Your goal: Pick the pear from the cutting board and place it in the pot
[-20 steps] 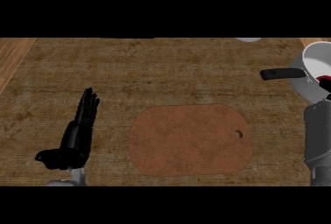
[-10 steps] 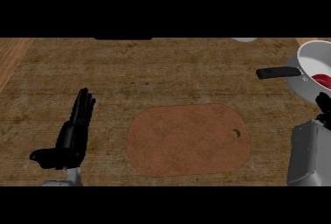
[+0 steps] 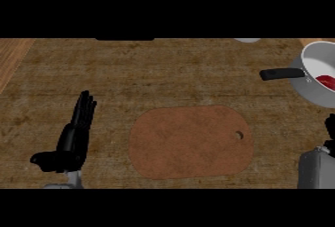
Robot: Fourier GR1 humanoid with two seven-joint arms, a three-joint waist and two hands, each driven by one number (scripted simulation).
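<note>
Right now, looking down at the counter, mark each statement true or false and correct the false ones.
1. A pear lies on the cutting board. False: nothing shows on the cutting board.
2. The pot's handle points toward the view's left. True: the handle sticks out leftward from the pot.
3. The left hand is curled round something. False: the left hand has straight fingers and holds nothing.
4. Something red lies inside the pot. True: a red thing shows in it.
5. The pot stands on the cutting board. False: it stands apart, at the view's upper right.
</note>
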